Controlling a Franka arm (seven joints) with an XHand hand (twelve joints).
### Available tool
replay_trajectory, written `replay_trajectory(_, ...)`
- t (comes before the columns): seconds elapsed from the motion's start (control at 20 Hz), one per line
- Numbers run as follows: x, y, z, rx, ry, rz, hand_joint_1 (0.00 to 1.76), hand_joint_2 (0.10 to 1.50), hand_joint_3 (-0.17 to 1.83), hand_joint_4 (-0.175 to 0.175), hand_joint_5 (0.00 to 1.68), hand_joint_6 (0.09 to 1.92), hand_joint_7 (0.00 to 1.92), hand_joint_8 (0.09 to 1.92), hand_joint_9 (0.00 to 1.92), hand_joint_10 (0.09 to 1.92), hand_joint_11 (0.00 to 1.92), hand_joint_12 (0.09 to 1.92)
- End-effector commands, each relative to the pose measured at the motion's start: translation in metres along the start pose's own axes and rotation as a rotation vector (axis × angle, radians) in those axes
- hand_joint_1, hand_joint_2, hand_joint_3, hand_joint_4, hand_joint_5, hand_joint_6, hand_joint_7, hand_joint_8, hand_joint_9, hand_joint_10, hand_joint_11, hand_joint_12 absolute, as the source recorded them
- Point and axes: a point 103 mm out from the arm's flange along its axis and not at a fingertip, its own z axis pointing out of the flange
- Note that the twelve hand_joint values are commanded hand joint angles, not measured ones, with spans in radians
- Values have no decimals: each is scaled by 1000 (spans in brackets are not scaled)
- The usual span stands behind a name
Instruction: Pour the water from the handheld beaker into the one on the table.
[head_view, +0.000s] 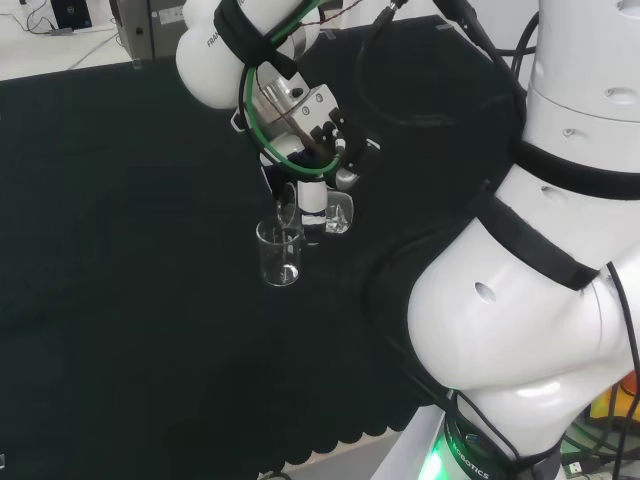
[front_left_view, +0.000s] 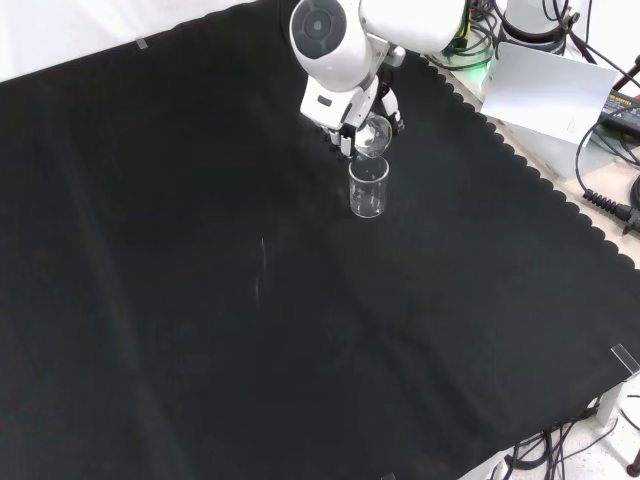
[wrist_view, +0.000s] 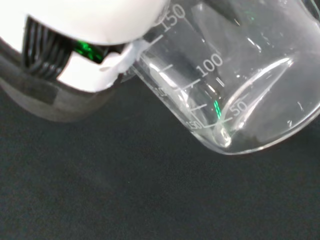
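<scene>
Head view, my hand (head_view: 318, 150): below my white forearm link, above the middle of the black-clothed bench (head_view: 120, 200); my fingers (head_view: 312, 196) are curled round the handheld beaker (head_view: 335, 212).
Head view, handheld beaker: clear glass, tipped over, its mouth just beside the rim of the table beaker (head_view: 279, 253).
Head view, table beaker: upright on the cloth, to the left of and slightly nearer than my hand.
Front view, my hand (front_left_view: 345, 110): enters from the top, partly behind my white link with the round grey cap (front_left_view: 322, 25).
Front view, handheld beaker (front_left_view: 374, 134): tilted, directly above the table beaker (front_left_view: 368, 187).
Front view, table beaker: upright, apart from the scalloped cloth edge at the right.
Wrist view, handheld beaker (wrist_view: 235, 85): lying tilted, printed graduations visible, a little water pooled in its lower corner.
Wrist view, my hand (wrist_view: 90, 40): white and black parts touching the beaker's wall.
</scene>
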Motion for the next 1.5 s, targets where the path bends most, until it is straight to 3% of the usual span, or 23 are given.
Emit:
replay_trajectory(0.05,2,0,-4,12,-30,13,1156,598,733,155,1324,612,1692,355,1841,87,1502,537)
replay_trajectory(0.8,7,0,-12,68,-168,68,1156,598,732,158,1323,613,1695,352,1842,87,1504,537)
replay_trajectory(1.5,10,1,-15,85,-209,85,1155,599,730,159,1322,612,1699,350,1843,87,1506,537)
